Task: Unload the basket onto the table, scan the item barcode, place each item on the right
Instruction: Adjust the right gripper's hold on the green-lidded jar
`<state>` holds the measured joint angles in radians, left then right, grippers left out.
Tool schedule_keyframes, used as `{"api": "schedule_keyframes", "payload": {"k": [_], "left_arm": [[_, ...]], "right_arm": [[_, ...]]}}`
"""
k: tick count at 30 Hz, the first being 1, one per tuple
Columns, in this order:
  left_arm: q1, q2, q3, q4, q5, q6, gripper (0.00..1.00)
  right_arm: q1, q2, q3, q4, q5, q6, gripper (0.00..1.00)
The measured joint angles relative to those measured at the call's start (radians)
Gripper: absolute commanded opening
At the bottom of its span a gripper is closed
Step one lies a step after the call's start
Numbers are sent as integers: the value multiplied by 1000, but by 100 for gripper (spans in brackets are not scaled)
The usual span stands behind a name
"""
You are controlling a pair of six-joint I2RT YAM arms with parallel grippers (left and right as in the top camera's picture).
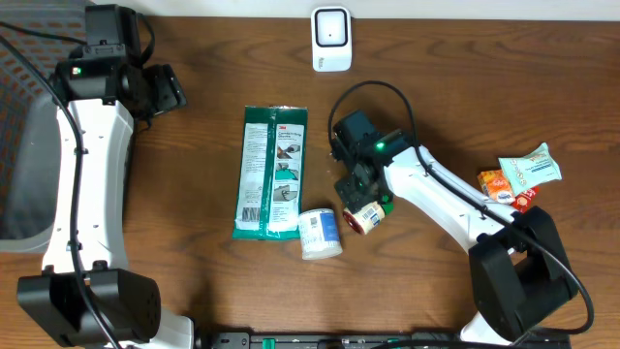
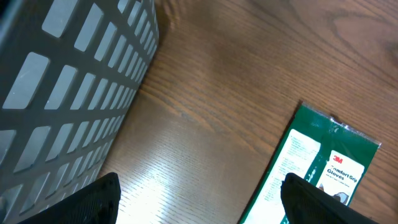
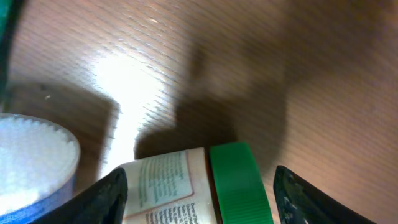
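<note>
Well, the right pincer (image 3: 200,180) stands apart, one finger at each lower corner of the wrist view, and the bottle (image 3: 168,186) lies on its side between them. Its long axis runs from finger to finger, with the label towards the left finger and the green cap (image 3: 240,183) towards the right one. A sliver of gap seems to show beside the cap. Whether the other finger touches the label I cannot tell. To my eye a squeeze would catch the bottle end to end rather than across its belly, which looks a slippery hold.

From above, the bottle sits just below the centre of the frame on the brown surface (image 1: 194,291), under the pincer. It lies on a slant with its cap to the upper right. A white jar (image 1: 320,234) sits just beside its base, to the lower left, and the glove pack (image 1: 272,173) is farther left. The scanner (image 1: 331,39) stands at top centre, well apart from the bottle. The left pincer (image 1: 167,89), likewise apart and empty, hangs in the upper left near the basket (image 1: 19,165), so the right arm is much the nearer.
</note>
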<state>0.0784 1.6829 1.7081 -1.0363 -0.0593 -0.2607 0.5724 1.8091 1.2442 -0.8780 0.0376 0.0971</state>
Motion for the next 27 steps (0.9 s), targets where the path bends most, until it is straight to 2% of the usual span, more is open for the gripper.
{"api": "schedule_keyframes", "payload": {"k": [7, 8, 16, 22, 27], "left_arm": [[0, 0, 0, 0, 0, 0, 82], [0, 0, 0, 0, 0, 0, 82], [0, 0, 0, 0, 0, 0, 82], [0, 0, 0, 0, 0, 0, 82], [0, 0, 0, 0, 0, 0, 82]], "right_arm": [[-69, 0, 11, -2, -3, 190, 91], [-87, 0, 19, -5, -5, 210, 99], [-225, -61, 70, -9, -132, 420, 99], [-207, -61, 23, 63, -192, 654, 99], [-163, -46, -25, 35, -204, 877, 99]]}}
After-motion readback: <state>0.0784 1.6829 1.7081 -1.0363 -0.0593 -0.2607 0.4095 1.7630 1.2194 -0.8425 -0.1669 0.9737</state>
